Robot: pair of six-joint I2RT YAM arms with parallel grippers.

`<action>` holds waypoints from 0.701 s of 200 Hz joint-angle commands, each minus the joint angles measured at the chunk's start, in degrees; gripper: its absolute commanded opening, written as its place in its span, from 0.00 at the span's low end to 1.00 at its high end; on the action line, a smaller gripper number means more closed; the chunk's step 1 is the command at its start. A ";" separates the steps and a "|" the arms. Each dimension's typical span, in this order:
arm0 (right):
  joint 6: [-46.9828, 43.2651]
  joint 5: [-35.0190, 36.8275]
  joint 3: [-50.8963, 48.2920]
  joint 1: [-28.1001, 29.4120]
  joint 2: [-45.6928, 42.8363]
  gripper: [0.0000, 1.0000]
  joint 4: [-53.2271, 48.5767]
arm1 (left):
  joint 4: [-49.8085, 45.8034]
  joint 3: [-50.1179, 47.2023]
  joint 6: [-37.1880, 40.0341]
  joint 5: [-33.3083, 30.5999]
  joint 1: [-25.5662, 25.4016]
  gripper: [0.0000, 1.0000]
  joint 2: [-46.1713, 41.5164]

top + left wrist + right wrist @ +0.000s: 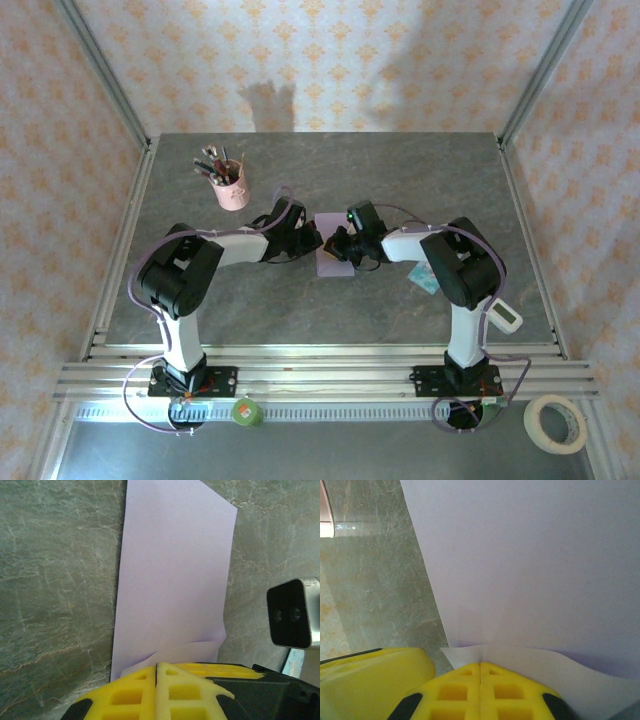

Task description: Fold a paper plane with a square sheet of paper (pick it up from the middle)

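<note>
The square sheet of paper (335, 265) lies on the grey bench (400, 180), right between the two arms. It is pale lilac. It looks longer than it is wide in the left wrist view, and I cannot tell if it is folded.

The left tool (312, 243) touches the left edge of the paper. Its yellow fingers (135, 690) are pressed tight together, with no gap. The paper edge lifts up a little and goes in between them, so the left tool pinches the paper.

The right tool (340, 250) reaches across the paper and touches it near the same edge. Its yellow fingers (510, 690) are pressed tight together too. The paper curls up there and small wrinkles run to the tips, so it pinches the paper as well.

A pink pen cup (232, 190) stands upright past the left tool, off to its left and well apart from it. It is full of pens (218, 163) that stick out of the top.

A small teal-and-white packet (425, 280) lies flat to the right of the right tool, just beside the right arm.

A roll of tape (556, 422) lies far to the front and right of the right tool, off the bench.
</note>
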 commanded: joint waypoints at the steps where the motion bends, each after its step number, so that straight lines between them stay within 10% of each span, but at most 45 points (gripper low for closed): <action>1: -0.92 3.18 -0.10 -0.06 2.51 0.00 -5.47 | -1.62 -0.60 0.69 -0.82 -0.14 0.00 0.93; 140: 0.19 -0.87 1.02 -0.88 -1.95 0.00 -3.38 | -7.74 -1.63 1.95 -6.42 -0.38 0.00 4.59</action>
